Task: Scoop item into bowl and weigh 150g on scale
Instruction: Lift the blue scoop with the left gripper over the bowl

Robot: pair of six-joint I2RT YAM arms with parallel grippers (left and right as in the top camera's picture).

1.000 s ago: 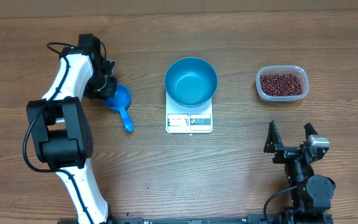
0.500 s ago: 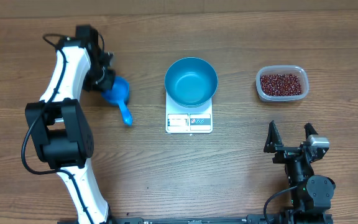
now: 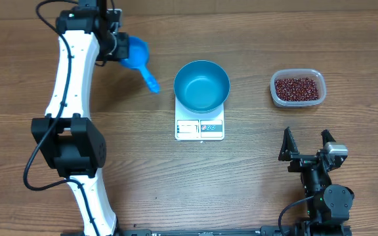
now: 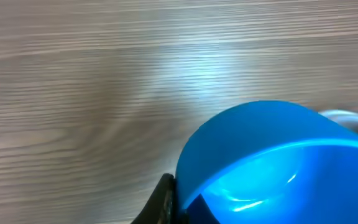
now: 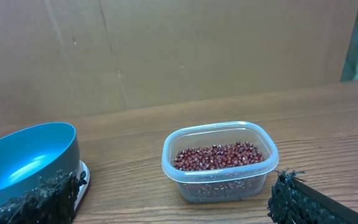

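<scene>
A blue bowl point(image 3: 202, 85) stands on the white scale point(image 3: 199, 129) at mid table; the right wrist view has the bowl point(image 5: 23, 155) at its left edge. Dark red-brown beans point(image 3: 297, 88) fill a clear tub point(image 3: 274, 93) to the right, and the beans point(image 5: 219, 155) lie straight ahead in the right wrist view. My left gripper point(image 3: 117, 47) is shut on the rim of a small blue scoop point(image 3: 136, 54), held at the far left with its handle slanting toward the bowl. One black finger point(image 4: 163, 199) presses the scoop point(image 4: 272, 155) wall. My right gripper point(image 3: 305, 136) stands open near the front right.
The white left arm point(image 3: 71, 78) stretches from the front edge up the left side of the table. A cardboard wall point(image 5: 166, 50) stands behind the table's far edge. Bare wood lies between the scale and the right gripper.
The left gripper has lifted the scoop off the table beside the scale and carried it farther back and to the right. The right arm has not moved.
</scene>
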